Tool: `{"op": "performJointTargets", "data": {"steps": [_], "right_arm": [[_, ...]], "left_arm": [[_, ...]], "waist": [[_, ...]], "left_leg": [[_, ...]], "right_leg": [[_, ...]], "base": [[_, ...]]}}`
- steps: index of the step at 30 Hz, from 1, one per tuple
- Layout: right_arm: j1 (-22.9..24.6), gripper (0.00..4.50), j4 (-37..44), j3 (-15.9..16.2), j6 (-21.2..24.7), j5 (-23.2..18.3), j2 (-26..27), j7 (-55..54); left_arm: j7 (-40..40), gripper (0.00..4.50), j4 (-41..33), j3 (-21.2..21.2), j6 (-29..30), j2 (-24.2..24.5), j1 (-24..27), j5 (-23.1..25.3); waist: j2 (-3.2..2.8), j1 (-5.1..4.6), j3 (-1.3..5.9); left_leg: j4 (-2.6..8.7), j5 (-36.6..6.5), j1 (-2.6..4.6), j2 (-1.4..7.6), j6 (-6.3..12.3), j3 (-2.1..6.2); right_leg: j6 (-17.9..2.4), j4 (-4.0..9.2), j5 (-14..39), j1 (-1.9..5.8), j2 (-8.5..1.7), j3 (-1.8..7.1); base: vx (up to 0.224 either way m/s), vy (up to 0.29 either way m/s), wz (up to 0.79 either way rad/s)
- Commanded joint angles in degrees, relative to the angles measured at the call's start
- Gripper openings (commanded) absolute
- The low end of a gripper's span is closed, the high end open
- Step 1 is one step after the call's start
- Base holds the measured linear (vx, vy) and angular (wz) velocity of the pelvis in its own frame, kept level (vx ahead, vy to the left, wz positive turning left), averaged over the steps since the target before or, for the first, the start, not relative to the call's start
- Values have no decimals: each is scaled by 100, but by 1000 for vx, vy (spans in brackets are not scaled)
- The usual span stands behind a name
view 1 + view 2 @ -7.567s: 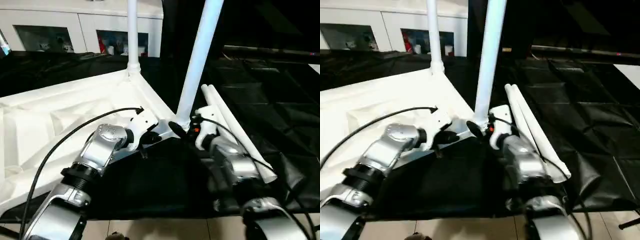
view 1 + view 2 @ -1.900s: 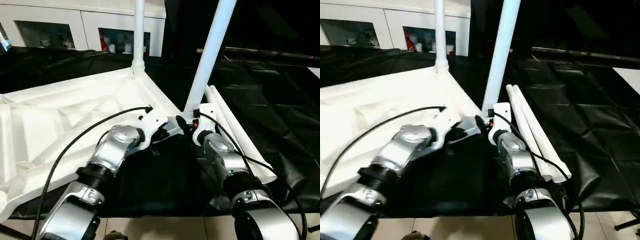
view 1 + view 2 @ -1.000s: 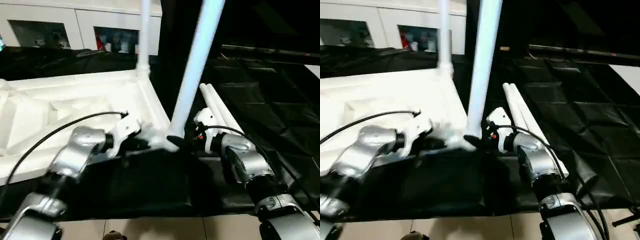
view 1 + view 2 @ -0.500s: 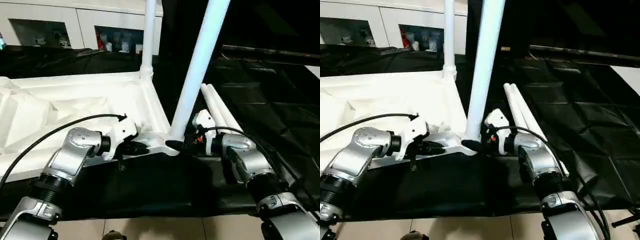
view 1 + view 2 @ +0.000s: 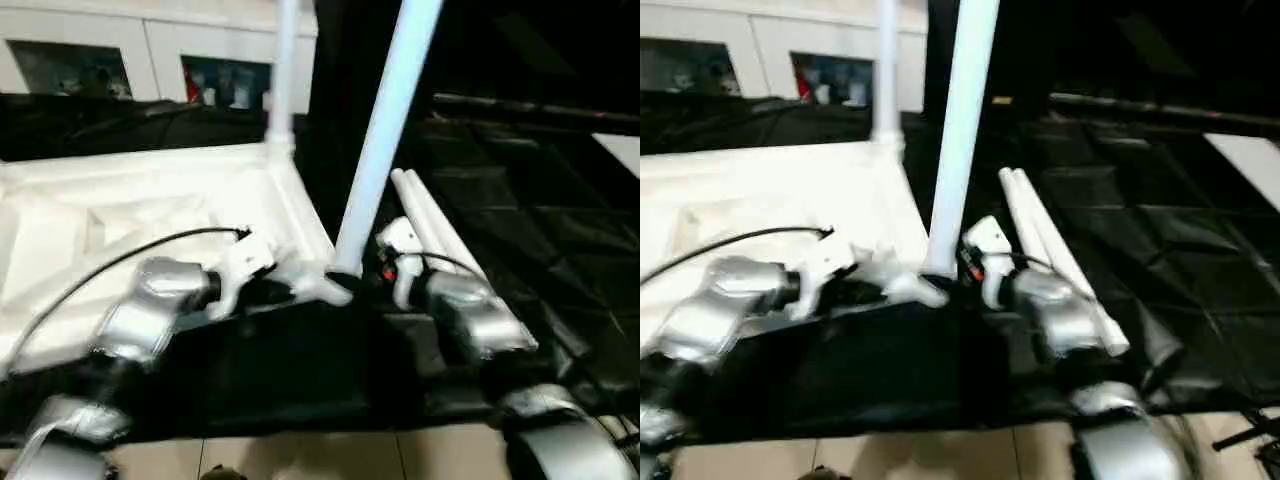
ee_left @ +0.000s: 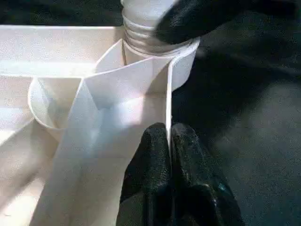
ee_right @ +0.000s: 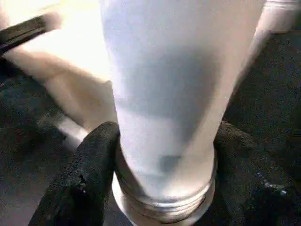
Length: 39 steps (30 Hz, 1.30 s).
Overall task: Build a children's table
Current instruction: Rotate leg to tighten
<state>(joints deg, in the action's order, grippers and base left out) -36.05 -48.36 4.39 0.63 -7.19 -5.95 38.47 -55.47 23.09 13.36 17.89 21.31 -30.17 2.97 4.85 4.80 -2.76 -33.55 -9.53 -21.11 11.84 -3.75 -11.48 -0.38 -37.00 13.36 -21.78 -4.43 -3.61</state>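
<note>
The white tabletop (image 5: 150,200) lies upside down on the black-draped work table, ribs facing up. One leg (image 5: 283,70) stands upright in its far corner. A second leg (image 5: 375,150) stands in the near corner socket (image 6: 181,66), leaning slightly. My left gripper (image 6: 169,131) is shut on the thin edge wall (image 6: 168,94) of the tabletop just beside that socket. My right gripper (image 7: 162,141) clasps the base of the near leg (image 7: 164,94), one black finger (image 7: 96,160) on each side, just above its threaded end.
Two spare white legs (image 5: 440,225) lie side by side on the black cloth (image 5: 540,220) to the right of my right arm. White cabinets (image 5: 120,60) stand behind the work table. Its front edge and the floor (image 5: 300,455) are close below my forearms.
The right gripper's fingers have drawn in around the base of the near leg. The left gripper stays pinched on the tabletop's wall. The head view has shifted a little.
</note>
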Motion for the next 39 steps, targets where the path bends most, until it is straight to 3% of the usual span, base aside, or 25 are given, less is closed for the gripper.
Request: {"op": "performJointTargets", "data": {"steps": [1, 2, 4, 6, 11, 12, 15, 18, 21, 24, 30, 37, 39], "right_arm": [[9, 268, -443, -201, 269, 123, 50, -931], [-80, 268, -566, -352, 368, 60, 272, -1521], [-131, 267, -621, -398, 407, 49, 382, -1784], [-278, 267, -753, -382, 353, 133, 637, -2246], [-372, 267, -778, -264, 41, 270, 825, -2229], [-361, 323, -729, -264, -71, 269, 841, -2133], [-313, 337, -520, -302, -369, 145, 779, -1696], [-243, 373, -278, -174, -352, 94, 503, -984], [-149, 377, -106, -37, -307, 106, 274, -499], [74, 377, 184, 281, -421, 293, -338, 405], [254, 377, 638, 348, -96, 58, -719, 1479], [273, 377, 690, 435, 25, 75, -900, 1786], [279, 351, 694, 421, 84, 80, -882, 1869]], "left_arm": [[266, 0, 102, 180, 0, -431, -7, -145], [785, 0, 370, 156, 64, -749, -222, -19], [1041, 0, 508, 144, 107, -916, -336, 33], [1489, 0, 787, 155, 119, -1223, -559, 163], [1620, 0, 984, 180, 26, -1343, -689, 326], [1599, 0, 1009, 167, -5, -1332, -700, 325], [1352, 0, 995, 160, -100, -1187, -642, 269], [945, 0, 876, 173, -269, -922, -510, 190], [695, 0, 748, 184, -236, -748, -420, 146], [-329, 0, 330, 288, -591, -200, -140, -81], [-1035, 0, -12, 311, -301, 250, 33, -293], [-1267, 0, -118, 267, -236, 471, 75, -388], [-1307, 0, -164, 263, -213, 487, 95, -402]], "waist": [[-16, 11, 256], [-27, 14, 256], [-20, 21, 278], [-61, 32, 280], [-53, 55, 299], [-42, 62, 309], [-47, 77, 307], [-42, 82, 313], [-49, 92, 325], [-47, 95, 322], [-70, 92, 323], [-59, 98, 315], [-56, 96, 317]], "left_leg": [[451, -1721, 134, 222, -325, 154], [453, -1723, 130, 224, -331, 155], [450, -1676, 151, 207, -348, 143], [445, -1652, 144, 206, -335, 135], [440, -1576, 107, 199, -254, 138], [434, -1490, 102, 196, -219, 132], [430, -1420, 84, 194, -141, 128], [423, -1320, 70, 193, -60, 124], [408, -1099, 52, 199, 46, 120], [412, -1006, 48, 206, 79, 124], [394, -778, 96, 218, 220, 91], [402, -918, 88, 210, 109, 91], [405, -918, 87, 214, 96, 95]], "right_leg": [[-876, 614, 2041, 113, -486, 297], [-840, 615, 2023, 102, -479, 304], [-808, 601, 1775, 83, -446, 311], [-822, 593, 1533, 67, -440, 316], [-779, 575, 1264, 102, -437, 307], [-794, 560, 1124, 113, -428, 304], [-809, 563, 1052, 125, -437, 303], [-855, 547, 898, 150, -426, 300], [-947, 516, 610, 177, -427, 295], [-994, 505, 502, 195, -414, 281], [-1320, 431, -87, 173, -378, 282], [-1310, 453, 157, 188, -403, 289], [-1303, 451, 187, 192, -404, 288]], "base": [[0, 0, 0], [0, 0, 0], [0, 0, 0], [0, 0, 0], [0, 0, 0], [0, 0, 0], [0, 0, 0], [0, 0, 0], [0, 0, 0], [0, 0, 0], [0, 0, 0], [0, 0, 0], [0, 0, 0]]}}
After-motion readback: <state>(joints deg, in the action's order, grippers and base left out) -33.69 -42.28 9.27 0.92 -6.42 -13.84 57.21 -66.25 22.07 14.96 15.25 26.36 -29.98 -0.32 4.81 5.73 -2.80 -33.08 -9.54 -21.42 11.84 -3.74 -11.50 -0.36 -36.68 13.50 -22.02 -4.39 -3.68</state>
